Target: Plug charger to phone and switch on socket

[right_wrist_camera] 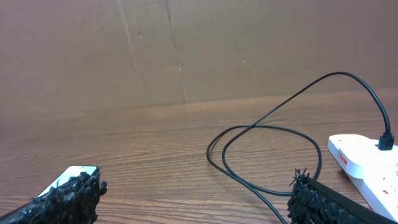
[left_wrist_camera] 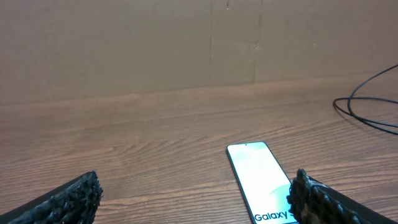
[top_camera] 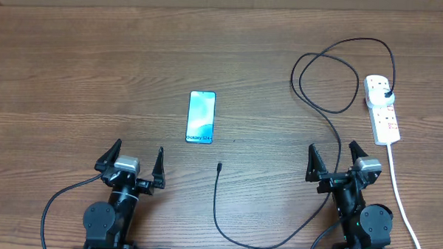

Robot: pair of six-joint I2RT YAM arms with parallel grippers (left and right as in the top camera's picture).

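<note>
at the outset, nothing grasped: left gripper [top_camera: 137,155] and right gripper [top_camera: 333,154] spread wide, empty, short of the phone [top_camera: 201,117]; next up, likely pinching the charger tip [top_camera: 218,167] (just short of the phone).

The overhead view looks straight down from high up and takes in the whole table [top_camera: 76,60]. The left wrist view sits low over the tabletop, facing forward toward a brown wall [left_wrist_camera: 124,43], with the phone [top_camera: 201,117] close ahead. The right wrist view faces the same way from equally low, sharing the phone's corner and adding the cable [right_wrist_camera: 341,73] and power strip [right_wrist_camera: 364,155].
</note>
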